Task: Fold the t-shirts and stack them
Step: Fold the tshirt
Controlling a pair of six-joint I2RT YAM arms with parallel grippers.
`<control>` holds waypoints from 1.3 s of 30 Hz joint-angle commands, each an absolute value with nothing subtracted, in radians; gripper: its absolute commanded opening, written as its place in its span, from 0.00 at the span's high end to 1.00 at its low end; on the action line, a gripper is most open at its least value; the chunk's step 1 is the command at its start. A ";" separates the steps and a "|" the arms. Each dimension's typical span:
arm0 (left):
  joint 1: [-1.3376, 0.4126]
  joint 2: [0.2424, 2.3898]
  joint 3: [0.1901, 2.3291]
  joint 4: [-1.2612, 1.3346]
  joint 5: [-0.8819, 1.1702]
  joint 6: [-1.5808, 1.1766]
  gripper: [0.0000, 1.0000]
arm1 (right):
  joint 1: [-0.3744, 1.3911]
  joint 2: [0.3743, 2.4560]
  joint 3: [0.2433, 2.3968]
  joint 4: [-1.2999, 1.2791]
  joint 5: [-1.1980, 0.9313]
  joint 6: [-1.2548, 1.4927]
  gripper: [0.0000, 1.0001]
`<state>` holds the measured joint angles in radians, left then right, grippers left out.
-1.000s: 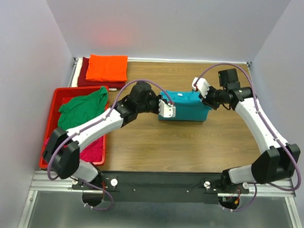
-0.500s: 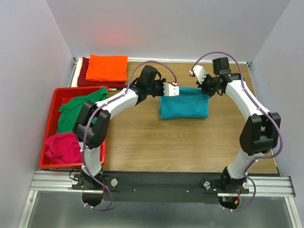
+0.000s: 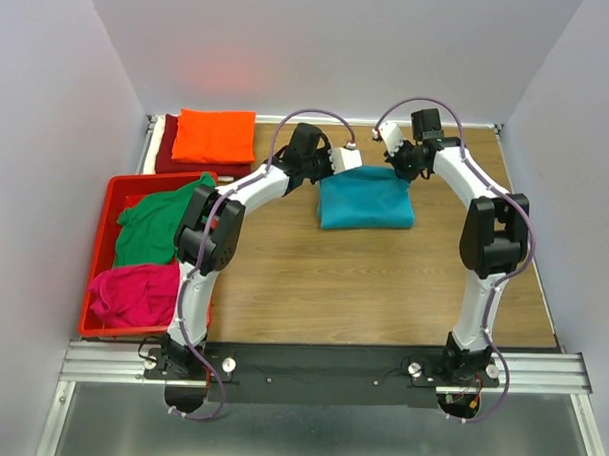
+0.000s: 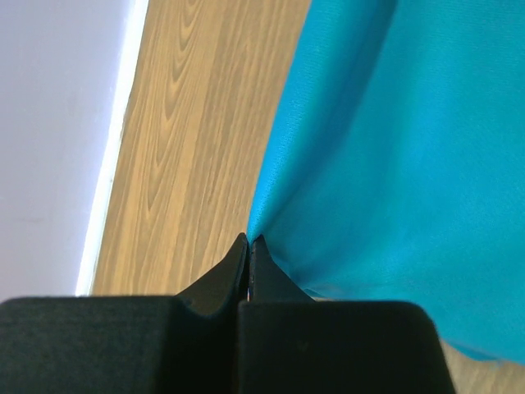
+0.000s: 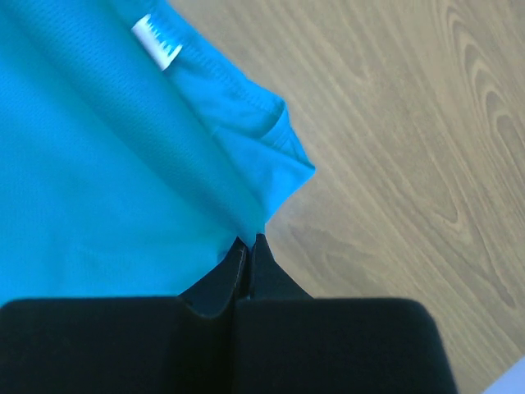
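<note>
Right, big picture first: the wooden tabletop [image 3: 383,281] with the red crate [image 3: 156,177] on its left side. The turquoise t-shirt [image 3: 363,200] hangs from both my grippers, coming down over the tabletop, well to the right of the crate. Inside the crate, the green t-shirt [image 3: 154,228] is crumpled at the far end and the magenta t-shirt [image 3: 132,294] is bunched at the near end. Just behind the crate, the folded orange t-shirt [image 3: 216,137] lies on top of the dark red t-shirt [image 3: 167,155]. Now my left fingers [image 4: 244,250] are pinched tight on the turquoise t-shirt's far edge, at the corner nearer the crate. My right fingers [image 5: 243,254] are clamped on the far corner away from the crate, beside a small white label [image 5: 156,41].
</note>
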<state>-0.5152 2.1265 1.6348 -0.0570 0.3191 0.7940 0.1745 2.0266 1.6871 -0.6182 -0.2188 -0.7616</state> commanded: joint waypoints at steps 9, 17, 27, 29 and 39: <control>-0.483 2.368 1.998 -0.300 -0.176 0.284 0.40 | 0.172 2.154 1.747 -0.160 0.142 -0.251 0.55; -0.388 2.047 1.860 -0.213 0.062 -0.015 0.25 | 0.115 1.909 1.522 -0.208 -0.104 -0.150 0.24; -0.311 1.969 1.529 -0.126 0.469 -0.322 0.20 | 0.017 1.730 1.233 -0.331 -0.742 -0.276 0.18; -0.313 2.028 1.557 -0.150 0.523 -0.354 0.20 | 0.003 1.723 1.215 -0.334 -0.778 -0.275 0.18; -0.334 2.161 1.606 -0.149 0.532 -0.474 0.20 | -0.118 1.681 1.164 -0.347 -0.891 -0.319 0.17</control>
<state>-0.3222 2.1338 1.5604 -0.1455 0.5003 -0.4007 -0.0944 1.7096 1.1790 -0.3229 -0.7994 -0.2901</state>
